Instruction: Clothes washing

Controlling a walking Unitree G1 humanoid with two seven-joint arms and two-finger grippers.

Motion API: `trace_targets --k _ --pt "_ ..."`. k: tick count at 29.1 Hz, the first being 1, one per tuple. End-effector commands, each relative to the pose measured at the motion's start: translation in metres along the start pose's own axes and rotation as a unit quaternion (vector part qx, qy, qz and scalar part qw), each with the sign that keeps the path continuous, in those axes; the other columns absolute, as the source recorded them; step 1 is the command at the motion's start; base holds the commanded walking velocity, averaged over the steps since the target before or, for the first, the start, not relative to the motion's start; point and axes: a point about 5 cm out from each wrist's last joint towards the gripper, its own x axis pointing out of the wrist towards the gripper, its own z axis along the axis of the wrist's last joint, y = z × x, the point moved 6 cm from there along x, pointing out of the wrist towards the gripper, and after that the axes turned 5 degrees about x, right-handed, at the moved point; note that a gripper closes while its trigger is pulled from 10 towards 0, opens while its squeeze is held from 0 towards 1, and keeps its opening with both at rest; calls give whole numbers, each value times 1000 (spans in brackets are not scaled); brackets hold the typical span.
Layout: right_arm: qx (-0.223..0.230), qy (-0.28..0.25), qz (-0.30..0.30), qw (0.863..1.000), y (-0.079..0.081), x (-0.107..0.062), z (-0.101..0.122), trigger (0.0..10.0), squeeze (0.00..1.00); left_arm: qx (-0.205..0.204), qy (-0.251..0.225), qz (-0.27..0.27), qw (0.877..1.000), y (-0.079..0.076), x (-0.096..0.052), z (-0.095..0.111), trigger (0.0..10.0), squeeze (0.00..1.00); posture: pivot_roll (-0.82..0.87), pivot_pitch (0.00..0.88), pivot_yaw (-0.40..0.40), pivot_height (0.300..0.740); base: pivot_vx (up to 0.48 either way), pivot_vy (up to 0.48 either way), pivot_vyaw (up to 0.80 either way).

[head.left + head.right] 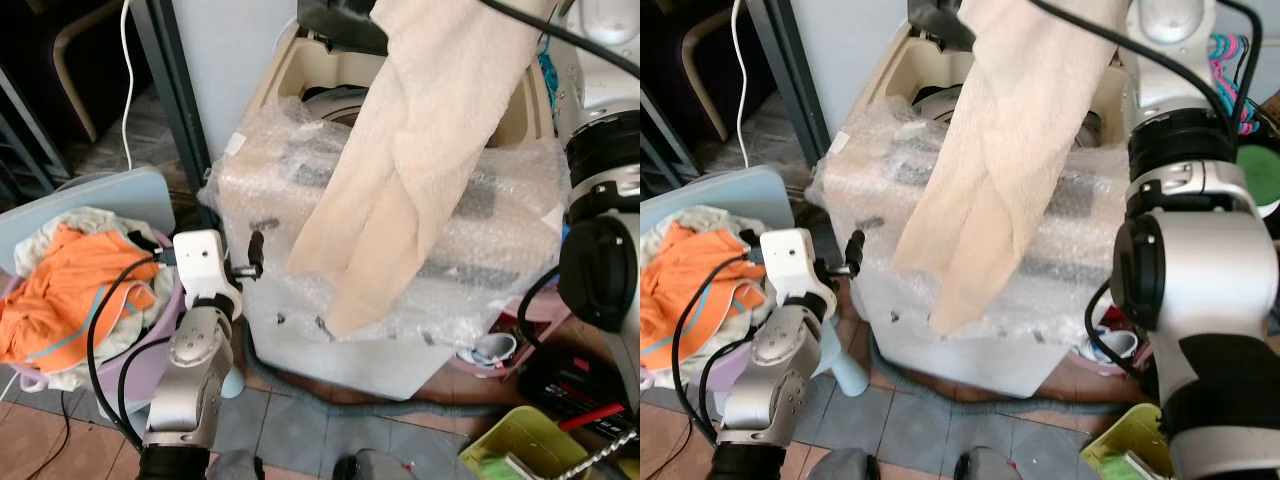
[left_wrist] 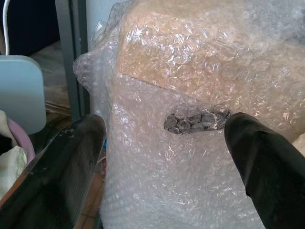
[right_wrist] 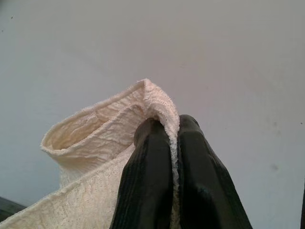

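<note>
Overhead, the right tool (image 3: pixel 172 143) has its two black fingers (image 3: pixel 147 167) pinched tight on a fold of the cream towel (image 1: pixel 420 150), which hangs from that grip down across the open top and bubble-wrapped front of the washing machine (image 1: pixel 300 170) (its lower end dangles loose against the wrap). The silver right arm (image 1: pixel 1190 270) rises at the machine's right side. The left tool (image 2: pixel 167 143) is held low at the machine's front left corner, its fingers (image 2: pixel 62 162) spread wide apart with nothing between them, facing the bubble wrap (image 2: pixel 190 71). To the robot's left, a pink laundry basket (image 1: pixel 165 310) holds an orange garment (image 1: pixel 70 290) and pale clothes. A yellow-green bin (image 1: pixel 520 440) sits on the tiled floor (image 1: pixel 290 420) at lower right.
</note>
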Motion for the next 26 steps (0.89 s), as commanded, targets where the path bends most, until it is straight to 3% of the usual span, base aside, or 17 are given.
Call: trace_targets --k 1,3,4,6,7,9,10,14,15,16,18,20,21,24,25,26 --pt "2 50 13 999 10 -5 -22 10000 0 -9 9 7 1000 -2 -2 -5 10000 0 80 56 -50 740 0 0 0" --pt "-18 177 61 982 32 -37 -84 10000 0 -8 11 6 1000 -2 -3 -6 10000 0 81 59 -50 740 0 0 0" --pt "5 219 72 973 40 -52 -105 10000 0 -8 11 6 1000 -2 -3 -5 10000 0 83 61 -50 740 0 0 0" --pt "33 270 83 959 49 -74 -130 10000 0 -8 11 6 1000 -2 -3 -5 10000 0 84 62 -49 740 0 0 0" --pt "33 322 96 941 56 -97 -153 10000 0 -7 11 6 1000 -1 -3 -5 10000 0 84 63 -50 740 0 0 0" --pt "29 360 106 927 60 -114 -168 10000 0 -6 12 7 1000 0 -4 -5 10000 0 84 63 -50 740 0 0 0" --pt "44 395 127 909 69 -136 -183 10000 0 -4 12 7 1000 1 -4 -5 10000 0 84 64 -49 740 0 0 0" --pt "63 415 169 892 84 -157 -192 10000 0 -3 14 7 1000 0 -4 -6 10000 0 78 66 -47 740 0 0 0" --pt "83 413 172 891 86 -158 -191 10000 639 -3 14 6 1000 -1 -4 -6 10000 0 77 65 -47 740 0 0 0" --pt "111 404 169 892 87 -156 -188 10000 1000 -2 15 4 1000 -2 -4 -6 10000 0 77 66 -48 740 0 0 0" --pt "120 388 168 898 86 -151 -184 10000 1000 -2 15 4 1000 -3 -4 -6 10000 0 77 66 -48 740 0 0 0" --pt "128 319 181 922 84 -133 -163 10000 1000 -2 15 4 1000 -3 -4 -6 10000 0 77 66 -48 740 0 0 0" --pt "148 264 234 924 89 -127 -142 10000 1000 -1 15 7 1000 -1 -4 -6 10000 0 82 70 -55 740 0 0 0" --pt "176 246 293 907 88 -136 -131 10000 1000 1 15 11 1000 2 -4 -6 10000 0 82 71 -56 740 0 0 0" --pt "176 246 293 907 88 -136 -131 10000 1000 1 15 11 1000 2 -4 -6 10000 0 82 71 -56 740 0 0 0" --pt "169 247 319 899 79 -145 -129 10000 1000 3 14 15 1000 5 -4 -5 10000 0 76 83 -56 740 0 0 0"
